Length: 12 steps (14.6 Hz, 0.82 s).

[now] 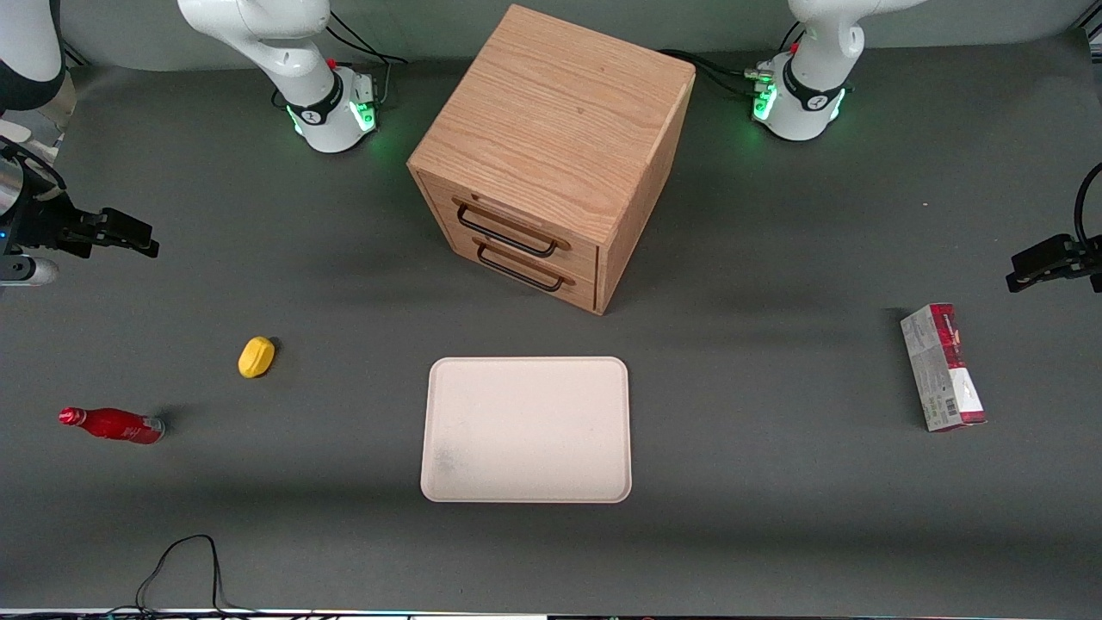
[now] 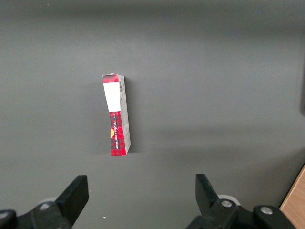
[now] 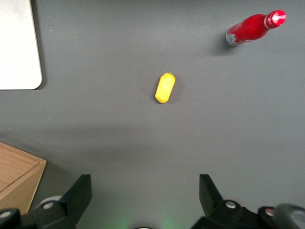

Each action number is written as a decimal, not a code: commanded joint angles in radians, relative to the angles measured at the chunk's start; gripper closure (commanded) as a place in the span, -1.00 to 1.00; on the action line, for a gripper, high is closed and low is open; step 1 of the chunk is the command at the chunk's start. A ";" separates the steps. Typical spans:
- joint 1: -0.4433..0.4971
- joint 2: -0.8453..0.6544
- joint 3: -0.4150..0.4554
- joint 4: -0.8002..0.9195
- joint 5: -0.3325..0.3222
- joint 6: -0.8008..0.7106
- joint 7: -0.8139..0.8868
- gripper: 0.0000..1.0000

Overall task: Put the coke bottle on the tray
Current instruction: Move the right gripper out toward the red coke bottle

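The coke bottle (image 1: 116, 425), small and bright red with a red cap, lies on its side on the grey table toward the working arm's end. It also shows in the right wrist view (image 3: 252, 27). The pale cream-pink tray (image 1: 525, 429) lies flat mid-table in front of the drawer cabinet, nothing on it; its corner shows in the right wrist view (image 3: 16, 45). My gripper (image 1: 142, 239) hangs above the table, farther from the front camera than the bottle and well apart from it. In the right wrist view the gripper (image 3: 144, 182) is open and empty.
A small yellow object (image 1: 256, 356) lies between bottle and tray, also in the right wrist view (image 3: 165, 88). A wooden two-drawer cabinet (image 1: 551, 155) stands mid-table. A red-and-grey carton (image 1: 943, 368) lies toward the parked arm's end. A black cable (image 1: 181, 560) loops at the table's front edge.
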 commanded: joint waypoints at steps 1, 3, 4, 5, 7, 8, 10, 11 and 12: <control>-0.004 0.018 0.003 0.029 -0.022 -0.001 -0.014 -1.00; -0.004 0.031 0.003 0.038 -0.022 0.000 -0.019 -1.00; -0.007 0.046 0.001 0.063 -0.022 -0.001 -0.020 -1.00; -0.017 0.067 -0.003 0.083 -0.020 0.000 -0.037 -1.00; -0.027 0.138 -0.055 0.147 -0.011 0.019 -0.115 -1.00; -0.024 0.193 -0.084 0.205 -0.009 0.019 -0.167 -1.00; -0.027 0.325 -0.111 0.343 -0.011 0.017 -0.227 -1.00; -0.028 0.389 -0.137 0.406 -0.009 0.017 -0.264 -1.00; -0.030 0.441 -0.155 0.452 -0.002 0.017 -0.305 -1.00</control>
